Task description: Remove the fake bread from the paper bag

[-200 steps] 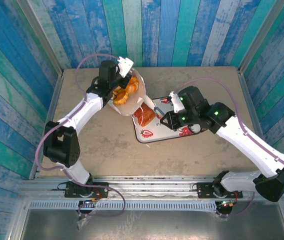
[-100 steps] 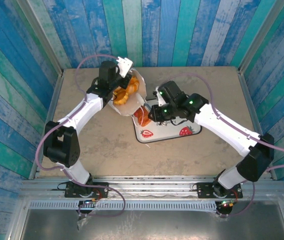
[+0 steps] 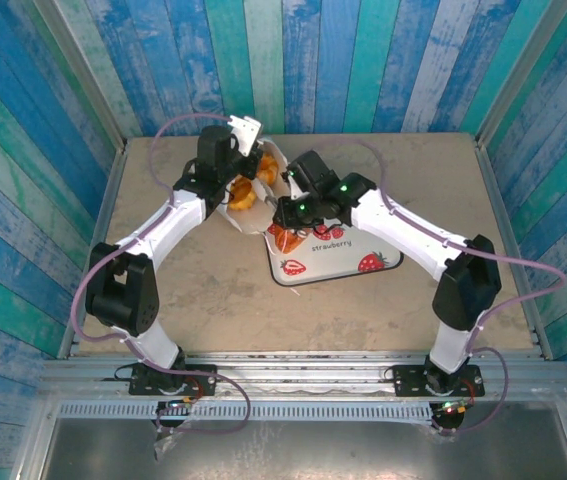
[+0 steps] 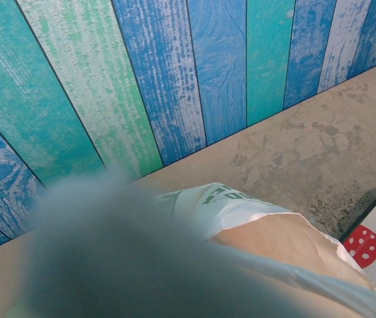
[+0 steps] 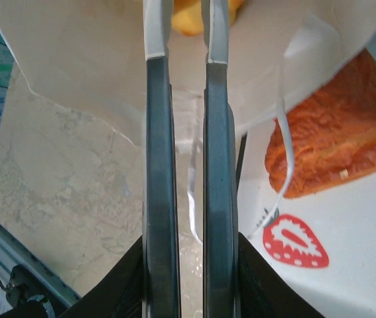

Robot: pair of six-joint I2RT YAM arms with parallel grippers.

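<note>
Table (image 3: 193, 290): bare stone-look top carrying everything, with both arms reaching to its far middle.

Tray (image 3: 323, 266): white, strawberry print, lying just right of the bag. It serves as the landing spot, set close so each carry is short.

Paper bag (image 3: 266, 168): tipped over with its mouth facing the tray. The near edge touches or overlaps the tray's corner, so bread can be drawn straight out sideways.

Left gripper (image 3: 235, 160): at the bag's far upper rim with its fingers closed. It appears to pinch the paper there, though the wrist view is mostly blur, so the grip is a judgement. Its job looks to be holding the mouth up and open and keeping the light bag from sliding.

Right gripper (image 3: 279, 207): at the bag's mouth and pointing in. Its fingers (image 5: 158, 165) are parallel with a narrow slit between them and nothing in it. That slim stance lets it pass the paper edge without snagging.

Reddish-brown loaf (image 5: 333, 132): already out, resting on the tray beside the bag's lip.

Bread in the bag (image 3: 240, 195): orange and golden pieces are bunched inside. One orange piece (image 5: 191, 12) sits right ahead of the right fingertips and is likely the next to take.

Handle loop (image 5: 284, 159): a thin white strap draped over the loaf, just right of the fingers, where it could catch them.

Progress: at least one piece out, several left.
</note>
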